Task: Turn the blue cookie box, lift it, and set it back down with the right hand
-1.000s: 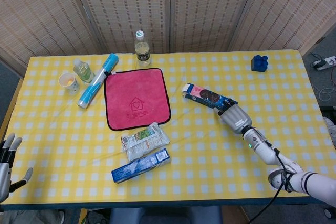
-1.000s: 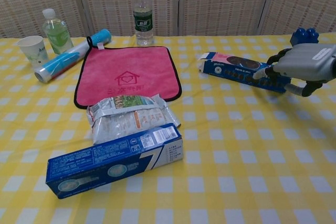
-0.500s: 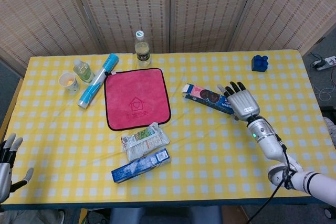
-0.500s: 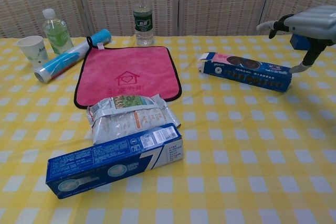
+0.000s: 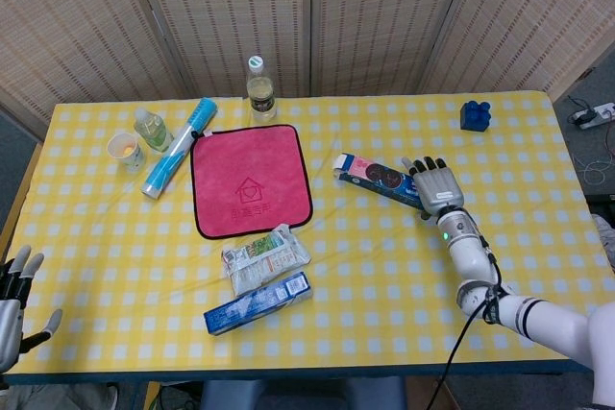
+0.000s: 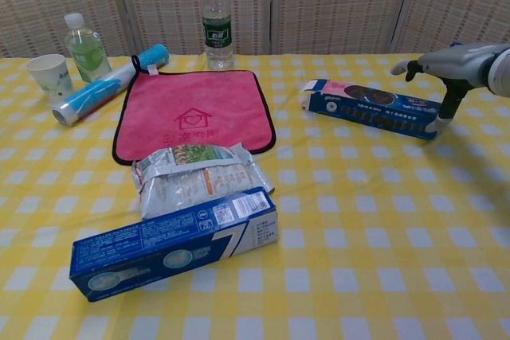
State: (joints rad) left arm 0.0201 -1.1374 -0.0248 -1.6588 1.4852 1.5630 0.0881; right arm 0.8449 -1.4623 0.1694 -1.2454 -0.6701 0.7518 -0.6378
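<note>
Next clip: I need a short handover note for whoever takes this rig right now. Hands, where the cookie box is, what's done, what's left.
Right hand: open, holds nothing, fingers spread above the right end of the cookie box; the chest view shows its thumb at the box's right end.
Left hand: open and idle at the table's near left edge.
Cookie box: lying flat on the yellow checked table, right of the pink cloth.
Done: cannot tell from these views whether the turn or lift has happened.
Left: if not yet done, grip the box with the right hand, turn it, lift it, set it back down.
</note>
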